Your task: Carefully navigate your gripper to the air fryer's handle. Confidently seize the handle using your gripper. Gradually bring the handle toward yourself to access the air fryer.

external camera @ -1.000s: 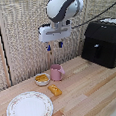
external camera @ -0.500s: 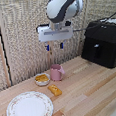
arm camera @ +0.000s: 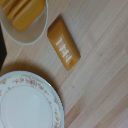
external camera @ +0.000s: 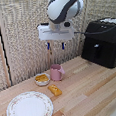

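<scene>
Gripper [external camera: 55, 45] hangs open and empty above the table (well apart from fryer [external camera: 102, 42] and handle [external camera: 96, 49]).

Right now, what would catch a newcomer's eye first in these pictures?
The gripper hangs high above the wooden table, fingers pointing down. The black air fryer sits at the exterior view's right, its handle untouched. A floral plate lies near the front.
</scene>
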